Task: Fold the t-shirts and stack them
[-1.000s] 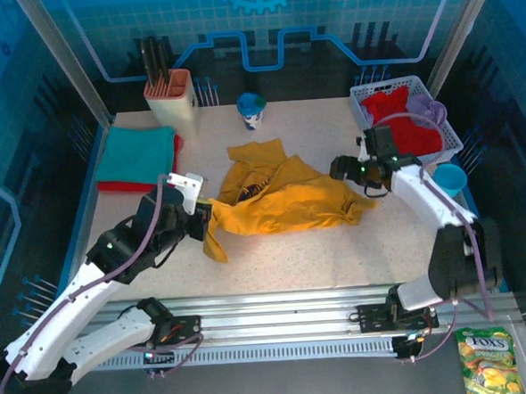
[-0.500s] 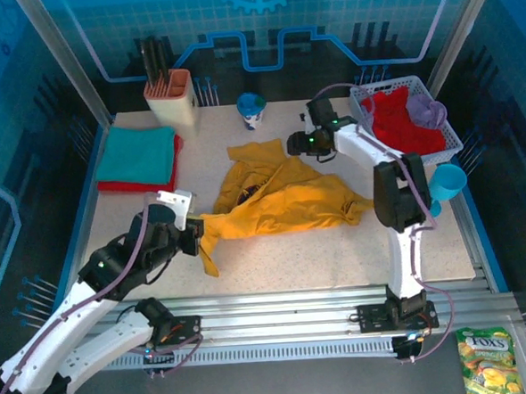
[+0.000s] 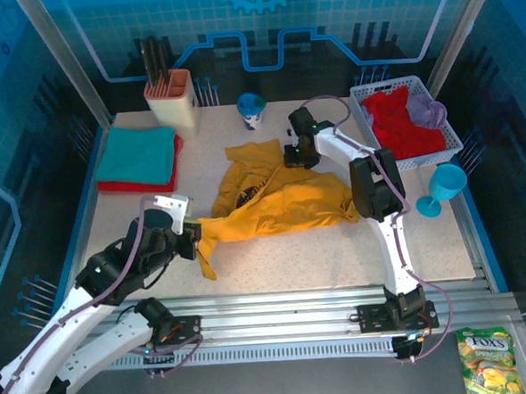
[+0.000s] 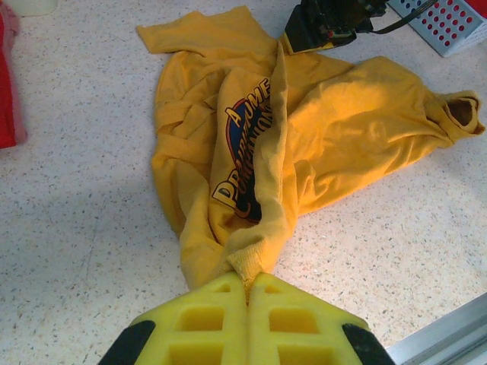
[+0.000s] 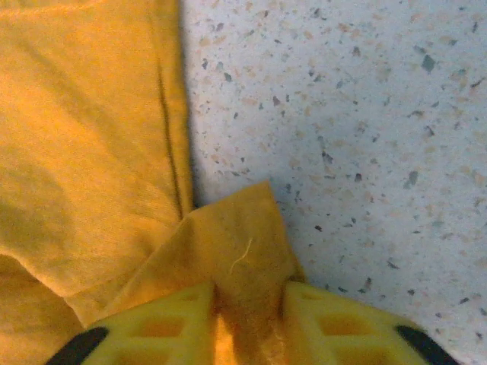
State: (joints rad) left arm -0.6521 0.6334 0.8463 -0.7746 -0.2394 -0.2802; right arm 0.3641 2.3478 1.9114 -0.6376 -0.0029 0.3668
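A mustard-yellow t-shirt with a dark blue chest print lies crumpled mid-table. My left gripper is shut on a ribbed edge at its near-left end; the left wrist view has the pads pinching that edge, the shirt spreading away behind. My right gripper sits at the shirt's far edge, its jaws closing on a raised corner of yellow cloth. A folded teal t-shirt lies on a red one at far left. Red and lavender t-shirts fill the white basket.
An orange holder with dark handles and a small cup stand at the back. A blue goblet stands near the right edge below the basket. A snack bag lies off the table at bottom right.
My right arm swung from the right side over to the shirt's far edge and its jaws began closing on the cloth. My left gripper drew the shirt's edge nearer and slightly left.
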